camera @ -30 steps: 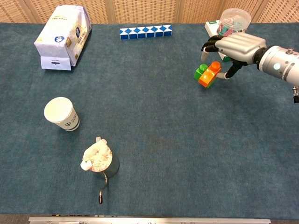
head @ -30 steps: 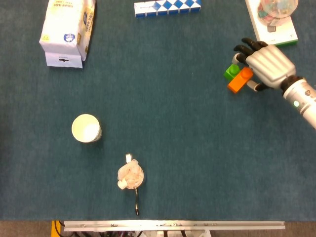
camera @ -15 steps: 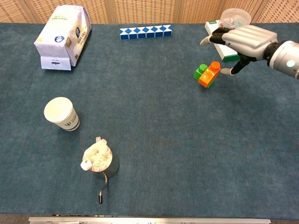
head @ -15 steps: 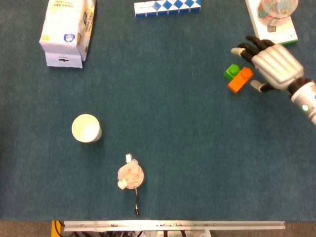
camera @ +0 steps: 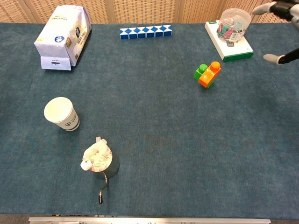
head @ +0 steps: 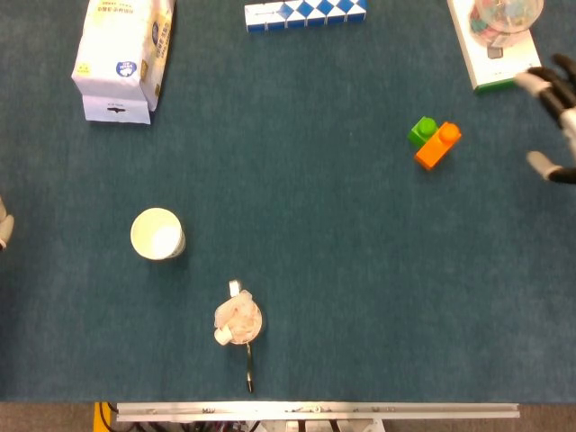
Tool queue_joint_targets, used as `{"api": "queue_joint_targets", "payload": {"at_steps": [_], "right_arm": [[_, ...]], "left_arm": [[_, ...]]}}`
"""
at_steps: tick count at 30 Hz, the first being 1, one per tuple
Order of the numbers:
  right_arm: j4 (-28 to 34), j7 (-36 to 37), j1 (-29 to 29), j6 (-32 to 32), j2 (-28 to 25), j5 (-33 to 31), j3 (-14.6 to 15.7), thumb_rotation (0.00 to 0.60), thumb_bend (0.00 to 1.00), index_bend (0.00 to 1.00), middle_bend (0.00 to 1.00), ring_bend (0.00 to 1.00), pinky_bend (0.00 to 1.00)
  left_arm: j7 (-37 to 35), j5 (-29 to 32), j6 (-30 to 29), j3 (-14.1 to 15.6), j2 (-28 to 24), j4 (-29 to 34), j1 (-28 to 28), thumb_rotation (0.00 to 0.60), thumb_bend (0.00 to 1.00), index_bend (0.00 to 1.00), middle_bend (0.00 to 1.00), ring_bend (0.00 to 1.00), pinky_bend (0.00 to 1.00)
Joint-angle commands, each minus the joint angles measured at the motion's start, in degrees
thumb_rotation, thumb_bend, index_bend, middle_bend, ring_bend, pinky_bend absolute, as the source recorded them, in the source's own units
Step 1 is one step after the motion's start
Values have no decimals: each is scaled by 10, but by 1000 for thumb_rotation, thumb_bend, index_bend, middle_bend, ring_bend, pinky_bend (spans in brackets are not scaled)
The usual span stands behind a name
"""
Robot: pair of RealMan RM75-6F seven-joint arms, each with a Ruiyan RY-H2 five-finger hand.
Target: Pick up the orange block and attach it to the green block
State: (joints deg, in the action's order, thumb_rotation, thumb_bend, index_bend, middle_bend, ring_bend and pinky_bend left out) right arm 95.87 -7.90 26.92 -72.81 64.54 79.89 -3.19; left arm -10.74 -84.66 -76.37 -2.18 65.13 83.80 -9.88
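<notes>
my fingers (head: 543, 83) on the right hand (head: 560, 117) are spread apart at the far right edge, holding nothing; only the tips and thumb show in either view, well apart from the blocks. of my left hand (head: 4, 227) only a pale sliver pokes in at the left edge of the head view, and i cannot tell how its fingers lie.

going left to right across the blue table mat (head: 324, 270): a white and blue bag (head: 121, 56) lies at the far left corner. nearer me stands a white paper cup (head: 157, 234), upright and open. a little right of it and closer to the front edge is a small metal cup (head: 238, 321) stuffed with crumpled white paper, its handle pointing toward me. at the back edge lies a blue and white zigzag strip (head: 306, 13).

further right, the green block (head: 421, 131) and the orange block (head: 438, 145) sit on the mat touching each other, the orange one just right of the green and tilted, its stud visible in the chest view. behind them on the far right is a white box with a green edge (head: 495, 56), with a clear round jar (camera: 233, 23) of coloured items on top of it.
</notes>
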Motion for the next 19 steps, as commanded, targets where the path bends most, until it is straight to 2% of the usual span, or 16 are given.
{"api": "queue_joint_targets", "payload": {"at_steps": [1,6,9,19], "right_arm": [[27,8,-64,-90,-21,23,8,600,202,140,190,52,213],[13,10,-118,-157,-18,43,18,600,202,166,194,52,213],[8,25,-138,-178,-12,46,20,600,202,175,194,52,213],[-40,96,-165,-175,0,49,19,600,202,178,194,52,213]], "left_arm": [[-5,-21,-28,0,10,-8,3,600,575,580,509,397,606],[0,-41,-52,6,7,1,9,600,575,581,509,397,606],[2,-45,-56,8,5,7,10,600,575,581,509,397,606],[19,-39,-39,13,2,21,5,600,575,581,508,397,606]]}}
